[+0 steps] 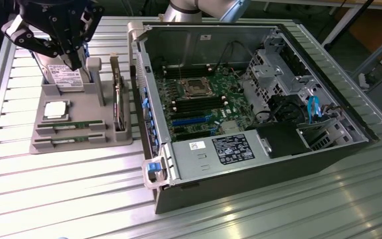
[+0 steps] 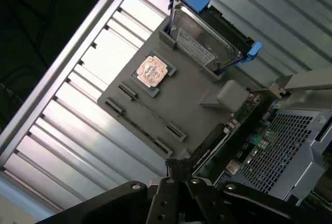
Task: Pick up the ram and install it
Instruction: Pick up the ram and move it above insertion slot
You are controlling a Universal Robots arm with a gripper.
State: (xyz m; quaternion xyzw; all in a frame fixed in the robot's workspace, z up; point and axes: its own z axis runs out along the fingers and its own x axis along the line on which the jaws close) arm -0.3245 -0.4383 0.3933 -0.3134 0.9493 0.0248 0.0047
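Well clear of the hand lies the ram.

Robot lab; alu bench; open PC

Black linkage end effector (silver screws); grey arm tube.

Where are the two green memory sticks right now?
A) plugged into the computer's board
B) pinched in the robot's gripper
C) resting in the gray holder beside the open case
C: one ram stick and the other stick both lie in the gray holder beside the open case, with the gripper up over the hard drive.
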